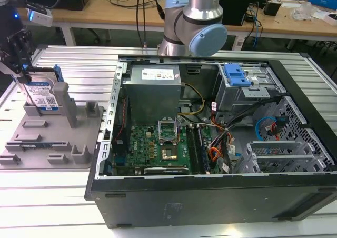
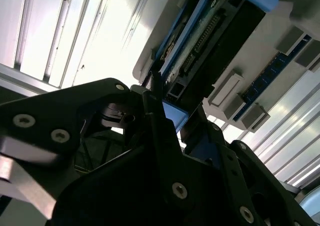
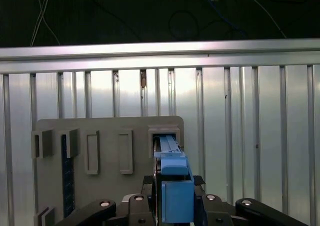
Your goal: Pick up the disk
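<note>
Disk (image 1: pixel 43 95) stands on edge in a slot of the grey tray (image 1: pixel 52 143), on the slatted desk (image 1: pixel 79 64) at the exterior view's left, well apart from the open computer case (image 1: pixel 210 201). My hand (image 1: pixel 22 64) is down over its upper end, and in the first wrist view the blue rail (image 3: pixel 175 166) runs straight out from the middle of the hand toward the tray's (image 3: pixel 120 186) slot. The second wrist view puts the disk's (image 2: pixel 210 41) connector edge just beyond the hand, very close. I cannot tell whether the hand is clenched on the disk or only straddling it. As I judge it, the grasp wants to sit centred and square on the disk, with both sides bearing evenly. The slot looks snug, so any tilt could jam the rails or drag the tray up. I would keep the wrist in line with the slot and work slowly.
</note>
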Available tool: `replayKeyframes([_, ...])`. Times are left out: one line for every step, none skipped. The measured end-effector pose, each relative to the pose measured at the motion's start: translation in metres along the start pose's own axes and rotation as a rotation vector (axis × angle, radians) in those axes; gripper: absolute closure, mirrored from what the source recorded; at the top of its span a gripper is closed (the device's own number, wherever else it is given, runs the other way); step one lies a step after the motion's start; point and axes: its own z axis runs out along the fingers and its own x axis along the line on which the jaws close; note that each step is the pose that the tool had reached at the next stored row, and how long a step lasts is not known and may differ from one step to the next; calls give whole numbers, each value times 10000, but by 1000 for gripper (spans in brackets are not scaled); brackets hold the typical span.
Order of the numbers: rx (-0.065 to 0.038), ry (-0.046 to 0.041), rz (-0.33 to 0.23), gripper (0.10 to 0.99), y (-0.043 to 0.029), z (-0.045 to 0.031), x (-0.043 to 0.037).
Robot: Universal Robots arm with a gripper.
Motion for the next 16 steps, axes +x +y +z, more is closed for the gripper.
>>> replayKeyframes([0, 0, 0, 702, 0, 0, 0])
replayKeyframes([0, 0, -1, 702, 0, 0, 0])
replayKeyframes([1, -1, 0, 702, 0, 1, 0])
replayKeyframes([1, -1, -1, 702, 0, 1, 0])
replayKeyframes([2, -1, 0, 702, 0, 1, 0])
replayKeyframes([2, -2, 0, 702, 1, 0, 0])
replayKeyframes([3, -2, -1, 702, 1, -4, 0])
replayKeyframes([1, -1, 0, 702, 1, -21, 0])
replayKeyframes([0, -1, 0, 702, 1, -47, 1])
replayKeyframes([1, -1, 0, 702, 1, -52, 1])
replayKeyframes([3, -2, 0, 702, 1, -52, 1])
replayKeyframes([3, -2, 0, 702, 1, -52, 1])
replayKeyframes([3, -2, 0, 702, 1, -53, 1])
replayKeyframes([1, -1, 0, 702, 1, -53, 1])
replayKeyframes([-2, 0, 0, 702, 2, -53, 1])
replayKeyframes([-2, 1, 0, 718, 2, -52, 1])
